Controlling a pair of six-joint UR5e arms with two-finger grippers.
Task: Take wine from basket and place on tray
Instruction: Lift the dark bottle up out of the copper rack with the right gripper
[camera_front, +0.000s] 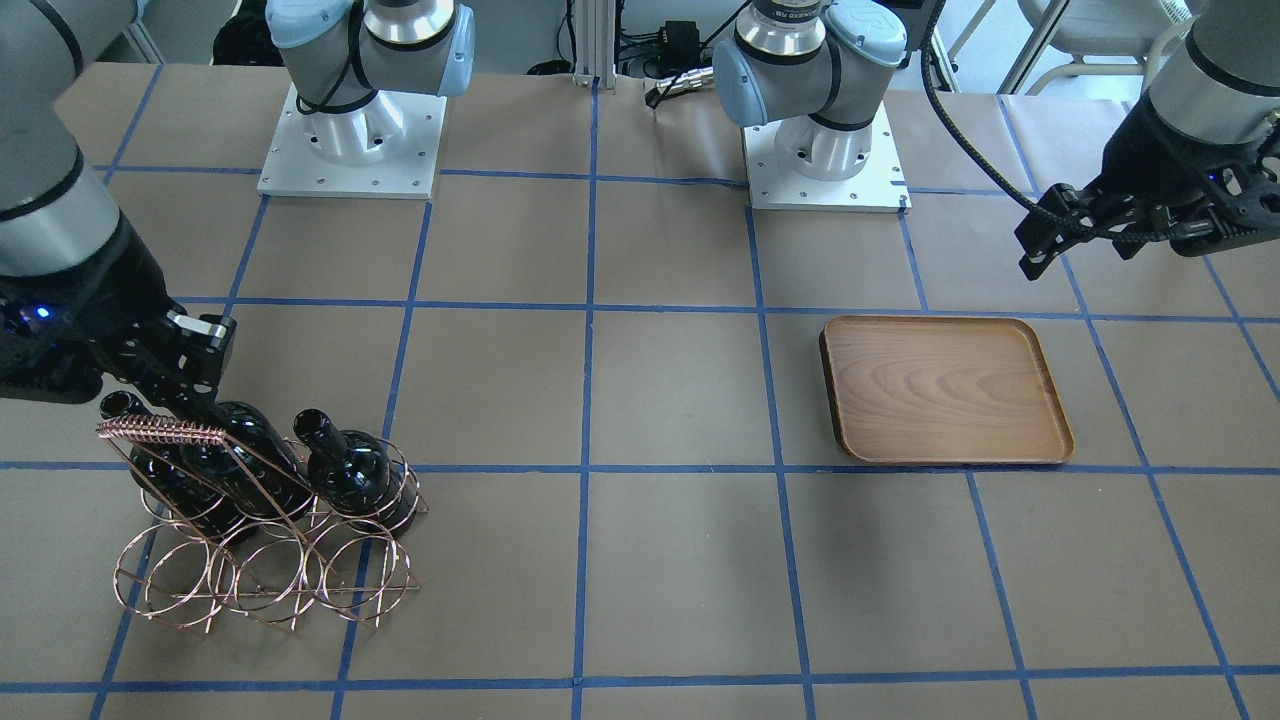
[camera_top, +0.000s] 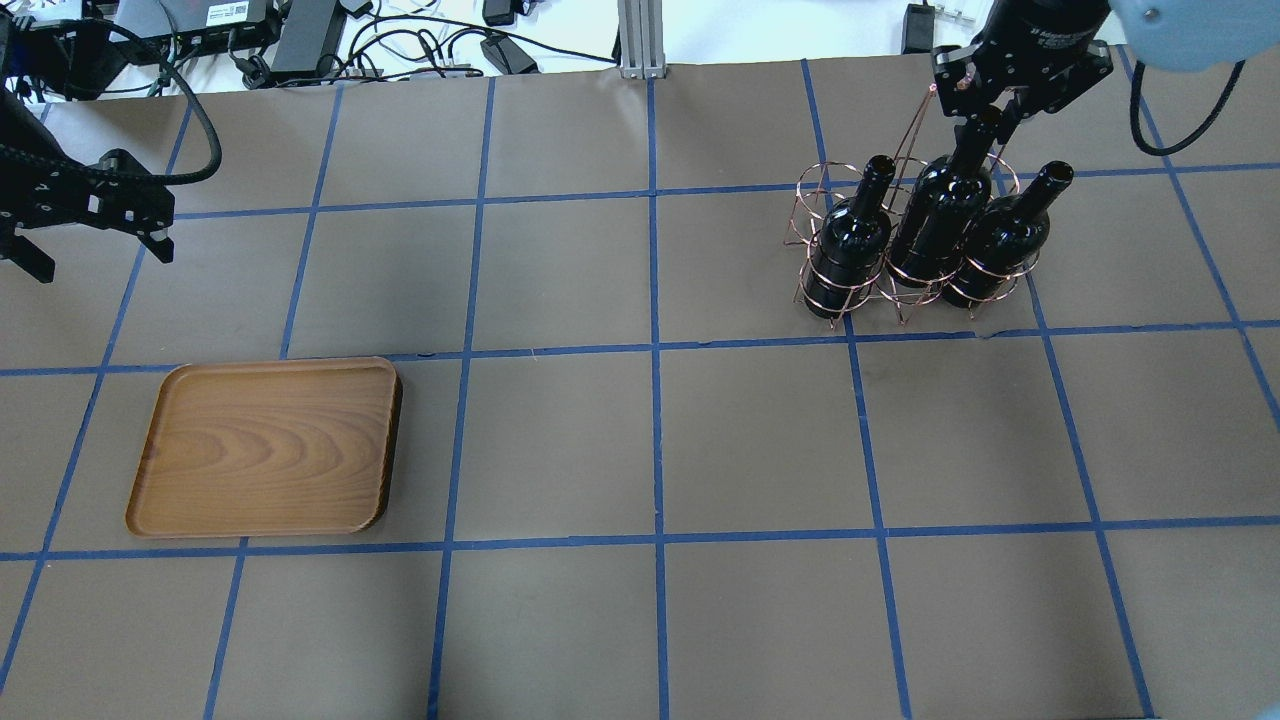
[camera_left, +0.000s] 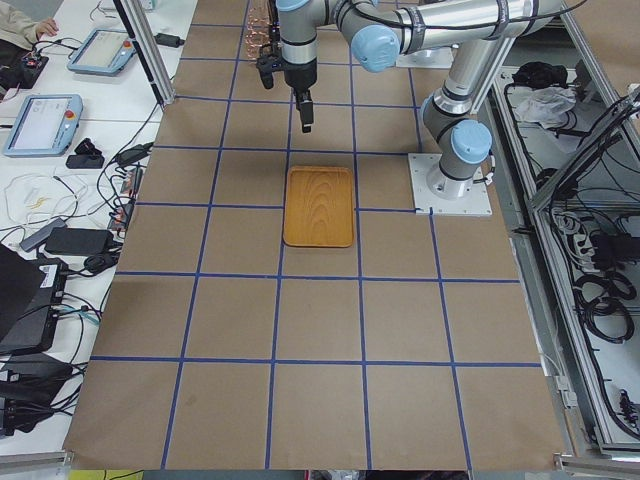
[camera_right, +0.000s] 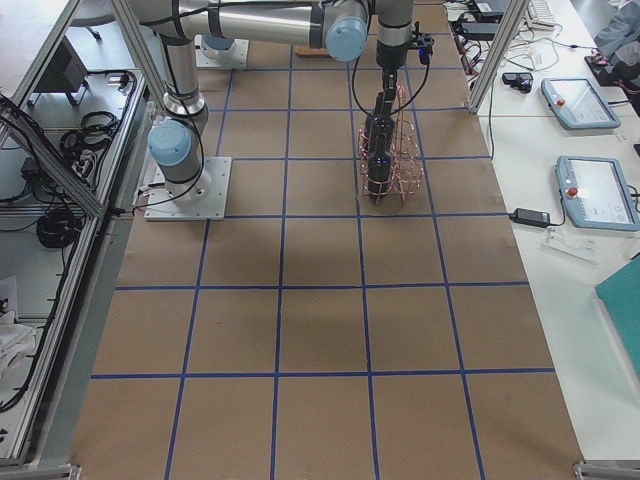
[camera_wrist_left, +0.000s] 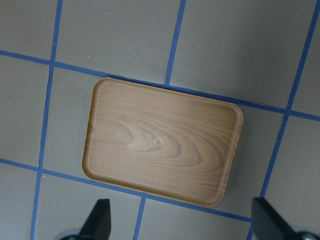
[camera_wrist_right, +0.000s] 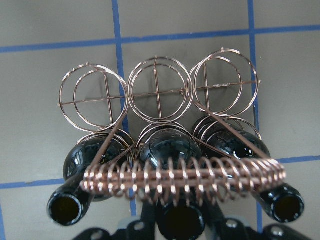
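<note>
Three near-black wine bottles lean in the copper wire basket (camera_top: 815, 200), necks up. My right gripper (camera_top: 985, 120) is shut on the neck of the middle wine bottle (camera_top: 935, 220), just behind the coiled handle (camera_wrist_right: 185, 177). In the right wrist view that bottle's mouth (camera_wrist_right: 180, 220) sits between my fingers. The other two bottles (camera_top: 850, 250) (camera_top: 1000, 240) stand free beside it. The brown wooden tray (camera_top: 265, 450) lies flat and bare on the other side of the table. My left gripper (camera_top: 95, 255) is open and empty, above and behind the tray (camera_wrist_left: 160, 142).
The basket's front row of rings (camera_wrist_right: 155, 95) holds nothing. The two arm bases (camera_front: 350, 140) (camera_front: 825, 150) stand at the robot's edge of the table. Blue tape lines grid the brown table cover. Cables and electronics (camera_top: 300, 40) lie beyond the far edge.
</note>
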